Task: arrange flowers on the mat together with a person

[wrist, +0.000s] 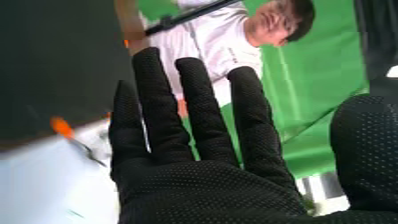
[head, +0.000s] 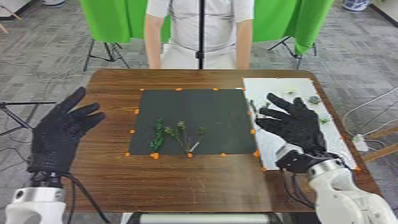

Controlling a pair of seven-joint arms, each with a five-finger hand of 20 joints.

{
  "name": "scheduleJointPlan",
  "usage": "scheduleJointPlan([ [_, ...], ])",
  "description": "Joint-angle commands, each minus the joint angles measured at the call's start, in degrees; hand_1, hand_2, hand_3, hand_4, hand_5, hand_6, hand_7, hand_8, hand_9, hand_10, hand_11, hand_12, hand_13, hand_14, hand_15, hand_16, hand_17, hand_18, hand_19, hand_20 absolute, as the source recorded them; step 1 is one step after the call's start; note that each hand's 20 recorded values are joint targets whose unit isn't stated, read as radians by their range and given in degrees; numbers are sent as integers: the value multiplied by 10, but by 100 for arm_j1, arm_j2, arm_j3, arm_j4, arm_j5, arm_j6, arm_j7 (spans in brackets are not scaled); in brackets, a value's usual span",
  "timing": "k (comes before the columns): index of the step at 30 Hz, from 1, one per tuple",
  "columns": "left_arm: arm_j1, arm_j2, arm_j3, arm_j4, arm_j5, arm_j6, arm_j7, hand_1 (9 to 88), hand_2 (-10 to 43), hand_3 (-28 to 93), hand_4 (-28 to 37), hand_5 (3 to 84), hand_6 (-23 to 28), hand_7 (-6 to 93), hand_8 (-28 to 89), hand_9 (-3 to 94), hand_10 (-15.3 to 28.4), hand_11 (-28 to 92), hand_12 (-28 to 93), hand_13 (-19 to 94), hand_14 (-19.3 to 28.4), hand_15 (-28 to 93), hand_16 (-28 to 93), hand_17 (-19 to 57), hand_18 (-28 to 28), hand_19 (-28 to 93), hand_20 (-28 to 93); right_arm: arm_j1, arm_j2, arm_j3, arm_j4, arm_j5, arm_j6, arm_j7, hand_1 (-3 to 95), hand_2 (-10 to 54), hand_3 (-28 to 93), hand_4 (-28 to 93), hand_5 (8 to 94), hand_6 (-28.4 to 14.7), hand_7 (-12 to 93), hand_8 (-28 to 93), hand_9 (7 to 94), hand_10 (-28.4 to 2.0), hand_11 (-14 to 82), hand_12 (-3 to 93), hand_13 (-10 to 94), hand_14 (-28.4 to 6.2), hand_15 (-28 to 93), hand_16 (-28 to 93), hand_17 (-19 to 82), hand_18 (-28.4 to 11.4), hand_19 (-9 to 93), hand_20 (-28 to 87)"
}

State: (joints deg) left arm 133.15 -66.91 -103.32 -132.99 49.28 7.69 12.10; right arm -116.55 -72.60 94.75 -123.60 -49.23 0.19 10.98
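Head view: green leafy sprigs (head: 159, 136) on dark rectangular mat (head: 200, 106); small green bits (head: 314, 100) on long white sheet (head: 264, 86), likely still to place. Right hand (head: 300, 129) above sheet, left hand (head: 55, 135) beside mat; right fingers spread, both empty.

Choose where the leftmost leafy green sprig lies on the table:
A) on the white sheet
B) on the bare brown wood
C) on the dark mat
C: the leafy green sprig lies on the dark mat, near its left side.
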Motion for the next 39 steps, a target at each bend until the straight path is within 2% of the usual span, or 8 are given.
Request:
scheduleJointPlan([
  [1,120,-19,97,87,56,98,-7,222,88,735,-249,398,77,45,-63,408,207,214,123,315,282,525,-58,-30,284,652,20,-17,-77,77,13,114,-151,11,125,137,713,-273,438,-8,127,-123,486,-176,137,142,399,-204,350,140,56,-224,428,179],
  [5,91,-24,108,129,62,98,-30,224,88,734,-245,396,78,45,-62,416,211,238,131,331,283,570,-58,-29,284,658,38,-49,-108,122,-9,121,-215,57,125,137,712,-274,437,-8,126,-123,487,-178,139,143,399,-204,360,145,54,-223,436,189],
  [7,99,-24,128,145,49,66,20,225,87,734,-245,396,78,45,-62,419,212,243,132,337,284,586,-59,-25,284,664,47,-94,-176,156,-38,132,-213,70,125,138,712,-274,437,-8,126,-123,486,-178,139,144,398,-204,363,145,56,-223,445,195],
  [16,141,-10,93,121,46,137,75,223,83,740,-248,392,75,46,-64,417,202,220,123,331,280,522,-69,-25,284,652,54,-84,-392,211,-79,43,-198,57,123,138,710,-272,429,-9,122,-122,479,-180,136,142,396,-207,368,139,62,-223,463,205],
  [23,117,-35,123,144,71,104,-6,224,81,742,-247,391,75,46,-65,408,199,213,123,318,271,491,-58,-22,284,656,70,-57,-362,177,-66,3,-132,105,125,135,714,-269,427,-9,119,-119,473,-180,132,141,378,-210,360,134,87,-223,532,238],
  [30,128,-22,159,143,74,99,-28,228,81,739,-243,391,75,47,-64,408,200,211,123,318,270,488,-52,-21,284,655,78,-68,-368,154,-60,28,-136,115,128,133,715,-270,425,-10,118,-119,469,-181,130,141,374,-210,348,133,90,-225,537,238],
  [33,99,-53,145,141,111,49,-99,229,81,739,-241,392,75,47,-64,409,200,210,120,318,271,488,-51,-25,284,646,77,-66,-350,145,-77,19,-89,184,128,133,716,-270,425,-10,119,-119,471,-181,132,142,377,-209,349,135,89,-226,536,236],
  [39,90,-50,159,140,85,91,-117,234,81,737,-238,392,76,48,-65,411,201,213,120,319,272,494,-49,-30,284,635,76,-75,-359,164,-74,16,-101,196,129,134,716,-269,426,-10,121,-119,478,-183,142,144,380,-208,363,139,84,-228,535,234],
])
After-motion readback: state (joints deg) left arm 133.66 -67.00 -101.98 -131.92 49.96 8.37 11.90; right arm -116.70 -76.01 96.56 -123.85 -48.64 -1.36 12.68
